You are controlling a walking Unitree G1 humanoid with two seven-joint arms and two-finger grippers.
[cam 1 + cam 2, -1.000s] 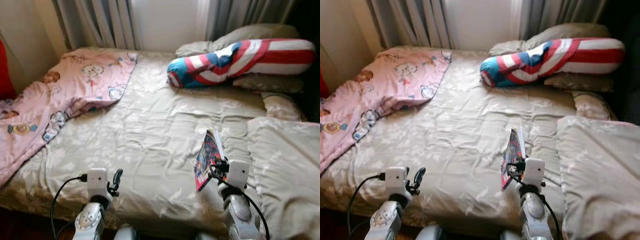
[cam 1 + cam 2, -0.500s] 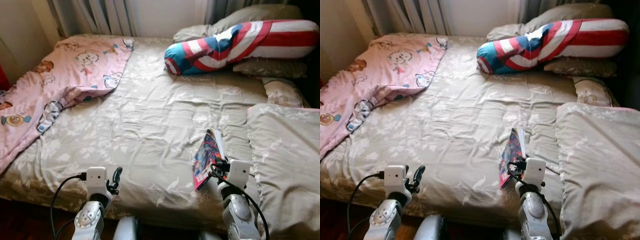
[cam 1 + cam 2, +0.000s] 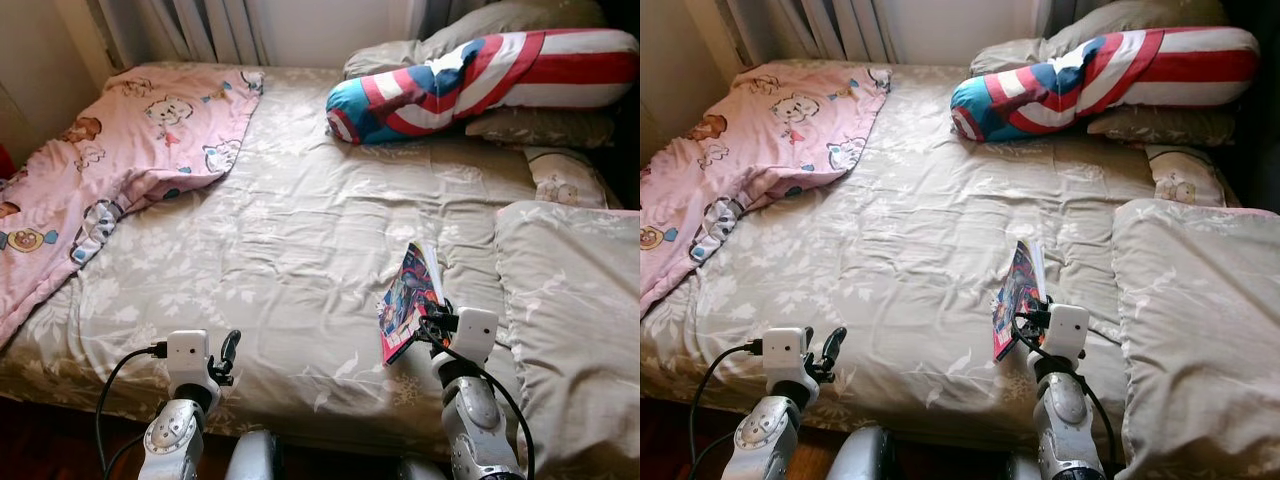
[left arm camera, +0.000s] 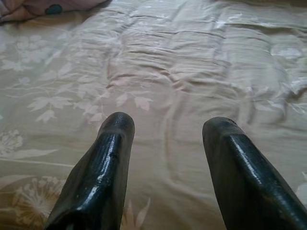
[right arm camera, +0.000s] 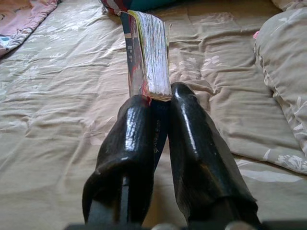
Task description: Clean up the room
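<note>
where creased: right end effector (image 5: 154, 103), thick glossy book (image 5: 146, 55)

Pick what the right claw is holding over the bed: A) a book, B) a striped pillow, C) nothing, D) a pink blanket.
A: the right claw is shut on a book, its page edges standing up between the two fingers above the bed.
</note>
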